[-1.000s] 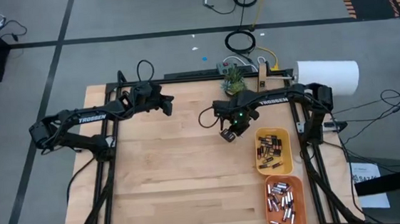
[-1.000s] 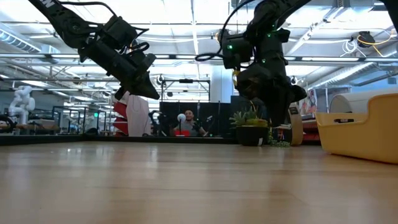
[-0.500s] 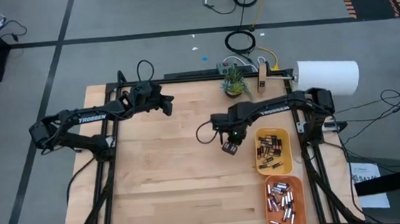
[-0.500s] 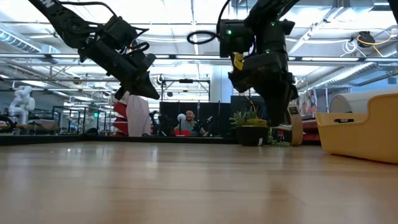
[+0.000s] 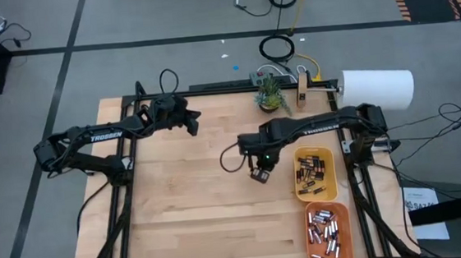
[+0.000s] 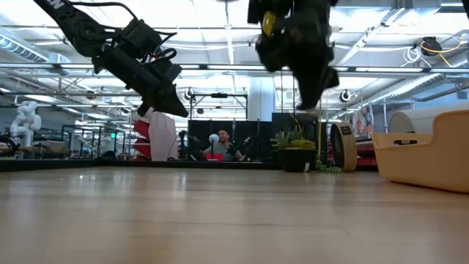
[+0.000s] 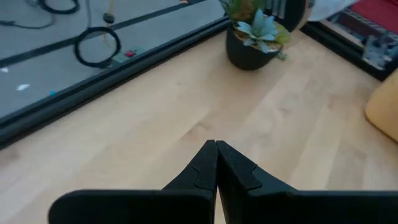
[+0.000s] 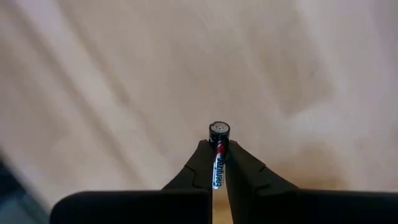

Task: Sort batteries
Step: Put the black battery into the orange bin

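Observation:
My right gripper hangs over the middle of the table, just left of the yellow tray, shut on one dark battery with a red band. Many more batteries lie in the yellow tray and in the orange tray nearer the front edge. My left gripper hovers shut and empty above the far left part of the table; its closed fingertips point slantwise down at bare wood. My right gripper pinches the battery's long sides between its two fingers. The battery lies along the fingers, and its round end sticks out past the fingertips. The fingers point steeply down from above. The battery is lifted clear of the table.
A small potted plant and a wooden block stand at the far edge, with a white paper roll beyond the table's far right corner. Bare wood stretches across the middle and left. In the low view the yellow tray stands at the right.
My right gripper has risen and moved toward the table's near edge, rolling somewhat as it went, still shut on the battery.

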{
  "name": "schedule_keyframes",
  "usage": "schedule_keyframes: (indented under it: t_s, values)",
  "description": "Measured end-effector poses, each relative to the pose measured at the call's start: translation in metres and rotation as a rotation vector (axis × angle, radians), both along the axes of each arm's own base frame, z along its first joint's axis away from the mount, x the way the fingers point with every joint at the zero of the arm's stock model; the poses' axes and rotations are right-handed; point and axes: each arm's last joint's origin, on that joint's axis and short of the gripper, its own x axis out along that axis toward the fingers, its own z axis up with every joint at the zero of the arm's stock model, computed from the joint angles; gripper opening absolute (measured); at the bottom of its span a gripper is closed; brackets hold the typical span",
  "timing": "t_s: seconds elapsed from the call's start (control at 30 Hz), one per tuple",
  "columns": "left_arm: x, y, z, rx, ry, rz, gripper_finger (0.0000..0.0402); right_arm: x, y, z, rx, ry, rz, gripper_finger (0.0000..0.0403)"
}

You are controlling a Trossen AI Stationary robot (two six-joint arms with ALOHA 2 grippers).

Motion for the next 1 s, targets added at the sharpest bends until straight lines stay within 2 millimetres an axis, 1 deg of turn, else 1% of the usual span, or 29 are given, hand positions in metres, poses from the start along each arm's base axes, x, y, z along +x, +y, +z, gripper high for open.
schedule_keyframes:
  t_s: [0.13, 0.27, 0.43, 0.57, 0.67, 0.8, 0.93, 1.0]
  values:
    - [0.001, -0.001, 0.0, -0.025, -0.017, -0.047, 0.0011, -0.008, 0.022, 0.022, 0.076, 0.099, 0.026, 0.0006]
    - [0.001, -0.003, 0.0, -0.046, -0.03, -0.088, 0.0011, -0.019, 0.052, 0.038, 0.161, 0.192, 0.057, 0.0006]
    - [0.001, -0.003, 0.0, -0.048, -0.032, -0.092, 0.0011, -0.031, 0.103, 0.042, 0.308, 0.26, 0.081, 0.0006]
    - [0.001, -0.003, 0.0, -0.047, -0.033, -0.092, 0.0011, -0.048, 0.144, 0.041, 0.297, 0.323, 0.097, 0.0006]
    - [0.001, -0.003, 0.001, -0.047, -0.035, -0.092, 0.0011, -0.063, 0.168, 0.031, 0.264, 0.374, 0.11, 0.0006]
    - [0.002, -0.003, 0.001, -0.064, -0.046, -0.08, 0.0011, -0.084, 0.195, 0.002, 0.203, 0.41, 0.119, 0.0006]
    - [0.004, -0.001, 0.007, -0.161, -0.16, -0.025, 0.0011, -0.104, 0.215, -0.032, 0.198, 0.422, 0.105, 0.0006]
    - [0.006, -0.001, 0.012, -0.211, -0.239, -0.016, 0.0011, -0.116, 0.22, -0.043, 0.181, 0.413, 0.069, 0.0006]
